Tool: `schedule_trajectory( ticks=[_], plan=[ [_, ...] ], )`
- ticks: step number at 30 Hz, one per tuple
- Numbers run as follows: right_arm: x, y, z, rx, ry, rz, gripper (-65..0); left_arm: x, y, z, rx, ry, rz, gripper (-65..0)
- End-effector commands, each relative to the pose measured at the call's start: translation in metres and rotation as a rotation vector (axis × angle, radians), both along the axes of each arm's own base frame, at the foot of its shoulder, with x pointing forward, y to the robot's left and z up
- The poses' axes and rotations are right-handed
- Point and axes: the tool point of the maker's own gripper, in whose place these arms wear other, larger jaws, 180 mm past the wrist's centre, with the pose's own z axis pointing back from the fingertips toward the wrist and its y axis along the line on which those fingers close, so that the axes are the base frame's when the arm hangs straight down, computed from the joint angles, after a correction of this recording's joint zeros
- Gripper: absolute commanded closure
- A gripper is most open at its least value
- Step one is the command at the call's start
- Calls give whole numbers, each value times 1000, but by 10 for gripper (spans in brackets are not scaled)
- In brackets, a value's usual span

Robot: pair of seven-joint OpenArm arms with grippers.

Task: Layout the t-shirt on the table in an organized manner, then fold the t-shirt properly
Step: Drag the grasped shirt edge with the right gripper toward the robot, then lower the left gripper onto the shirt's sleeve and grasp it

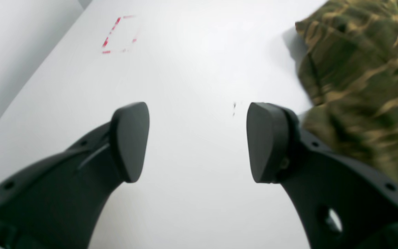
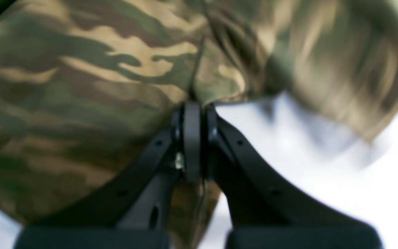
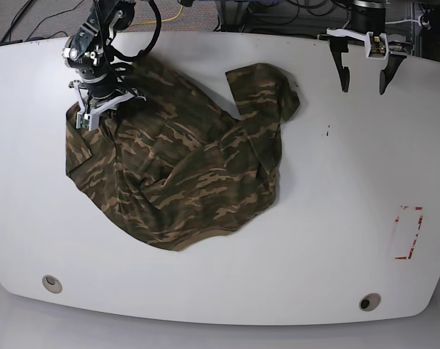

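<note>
The camouflage t-shirt (image 3: pixel 183 167) lies crumpled on the left half of the white table (image 3: pixel 336 240), with one bunched part reaching toward the back middle. My right gripper (image 3: pixel 102 116) stands at its back left edge, shut on a pinch of the cloth; the right wrist view shows the jaws pressed together (image 2: pixel 193 105) on the t-shirt (image 2: pixel 81 86). My left gripper (image 3: pixel 364 89) hangs open at the back right, apart from the shirt. In the left wrist view its wide-spread fingers (image 1: pixel 197 116) hold nothing, and the t-shirt (image 1: pixel 358 69) lies off to the right.
A red rectangular outline (image 3: pixel 407 233) marks the table near the right edge, also seen from the left wrist (image 1: pixel 117 34). Two round holes (image 3: pixel 52 283) (image 3: pixel 369 301) sit near the front edge. A small dark speck (image 3: pixel 327 131) lies right of the shirt. Cables run behind the table.
</note>
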Motion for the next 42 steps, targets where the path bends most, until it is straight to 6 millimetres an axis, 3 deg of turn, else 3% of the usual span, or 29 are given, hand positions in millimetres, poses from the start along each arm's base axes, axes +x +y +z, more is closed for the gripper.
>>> schedule_trajectory(
  ticks=[1, 5, 11, 20, 23, 30, 35, 38, 42],
  plan=[
    [0, 9, 14, 27, -60, 18, 0, 4, -10, 10, -22, -41, -25, -407],
    [-9, 21, 18, 85, -65, -2, 0, 11, -24, 10, -54, -56, -50, -407],
    [-18, 55, 13, 151, -31, 37, 0, 25, -44, 5, -101, -37, -80, -407],
    [-16, 72, 12, 176, -23, 61, -13, 48, -77, 3, -165, -14, -141, -407],
    [-15, 76, 12, 182, -21, 57, -75, 51, -84, 2, -177, -8, -157, -407],
    [-9, 64, 25, 148, -52, 30, -331, 50, -91, -1, -206, 17, -165, -407],
    [-5, 62, 30, 136, -69, 40, -474, 48, -86, -3, -308, 28, -126, -408],
    [1, 59, 34, 121, -87, 53, -520, 44, -70, -7, -357, 46, -77, -408],
    [9, 56, 39, 109, -107, 70, -525, 37, -54, -15, -422, 88, -21, -408]
  ],
)
